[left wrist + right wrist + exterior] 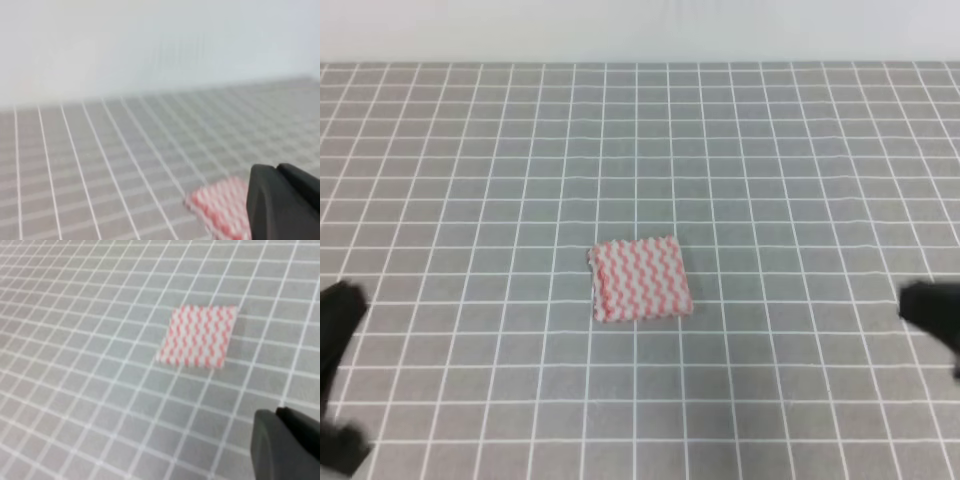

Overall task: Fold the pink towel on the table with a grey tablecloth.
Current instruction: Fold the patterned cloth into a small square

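Lying compact, apparently folded, towel [640, 279] on grey surface [770, 150]; both arms well apart, jaw state unclear; little apparently left.

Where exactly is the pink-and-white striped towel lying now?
In the exterior high view, the pink-and-white zigzag-striped cloth towel lies near the middle of the grey grid-patterned tablecloth, roughly midway between the left gripper and the right gripper, touching neither.
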Action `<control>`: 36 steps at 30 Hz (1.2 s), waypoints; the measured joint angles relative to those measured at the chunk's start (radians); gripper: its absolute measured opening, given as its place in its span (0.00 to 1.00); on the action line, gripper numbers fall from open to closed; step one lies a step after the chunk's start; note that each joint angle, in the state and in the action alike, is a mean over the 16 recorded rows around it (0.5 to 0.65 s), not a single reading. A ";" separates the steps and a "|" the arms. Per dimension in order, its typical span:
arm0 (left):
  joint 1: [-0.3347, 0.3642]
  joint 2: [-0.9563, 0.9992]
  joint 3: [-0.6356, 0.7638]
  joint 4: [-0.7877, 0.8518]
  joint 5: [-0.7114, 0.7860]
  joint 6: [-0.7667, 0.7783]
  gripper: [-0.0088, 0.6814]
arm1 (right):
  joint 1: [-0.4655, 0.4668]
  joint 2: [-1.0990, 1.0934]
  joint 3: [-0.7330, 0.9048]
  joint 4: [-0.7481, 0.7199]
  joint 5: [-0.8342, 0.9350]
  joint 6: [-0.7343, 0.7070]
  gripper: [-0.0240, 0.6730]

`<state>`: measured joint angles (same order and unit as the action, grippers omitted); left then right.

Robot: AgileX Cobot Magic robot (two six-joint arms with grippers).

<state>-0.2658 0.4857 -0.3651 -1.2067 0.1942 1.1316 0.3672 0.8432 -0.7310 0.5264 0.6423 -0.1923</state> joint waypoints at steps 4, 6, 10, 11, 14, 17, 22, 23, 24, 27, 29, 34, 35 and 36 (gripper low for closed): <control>0.000 -0.188 0.074 0.011 -0.020 0.004 0.01 | 0.000 -0.127 0.104 -0.001 -0.029 -0.002 0.01; 0.000 -0.271 0.108 0.017 -0.026 0.004 0.01 | 0.000 -0.185 0.151 -0.001 -0.046 -0.006 0.01; 0.000 -0.397 0.173 0.029 -0.029 0.004 0.01 | 0.000 -0.296 0.234 0.004 -0.095 -0.032 0.01; 0.000 -0.418 0.189 0.032 -0.030 0.004 0.01 | 0.000 -0.325 0.254 0.007 -0.111 -0.042 0.01; 0.000 -0.472 0.234 0.041 -0.035 0.005 0.01 | 0.000 -0.408 0.310 0.015 -0.177 -0.071 0.01; 0.000 -0.500 0.277 0.044 -0.043 0.005 0.01 | 0.000 -0.479 0.362 0.021 -0.250 -0.101 0.01; 0.000 -0.504 0.333 0.044 -0.046 0.007 0.01 | 0.000 -0.555 0.438 0.030 -0.355 -0.144 0.01; 0.000 -0.504 0.341 0.044 -0.047 0.007 0.01 | 0.000 -0.563 0.453 0.031 -0.375 -0.150 0.01; 0.000 -0.504 0.347 0.044 -0.047 0.007 0.01 | 0.000 -0.570 0.467 0.031 -0.394 -0.154 0.01; 0.000 -0.504 0.359 0.044 -0.050 0.008 0.01 | 0.000 -0.580 0.505 0.034 -0.439 -0.157 0.01; 0.000 -0.505 0.364 0.044 -0.049 0.008 0.01 | 0.000 -0.580 0.528 0.034 -0.455 -0.157 0.01; 0.000 -0.505 0.369 0.044 -0.047 0.008 0.01 | 0.000 -0.575 0.571 0.024 -0.477 -0.157 0.01; 0.000 -0.505 0.369 0.044 -0.047 0.008 0.01 | 0.000 -0.574 0.576 0.017 -0.481 -0.157 0.01; 0.000 -0.504 0.369 0.044 -0.047 0.008 0.01 | 0.000 -0.574 0.581 0.011 -0.486 -0.157 0.01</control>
<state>-0.2660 -0.0184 0.0042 -1.1627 0.1477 1.1401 0.3671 0.2694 -0.1503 0.5372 0.1565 -0.3496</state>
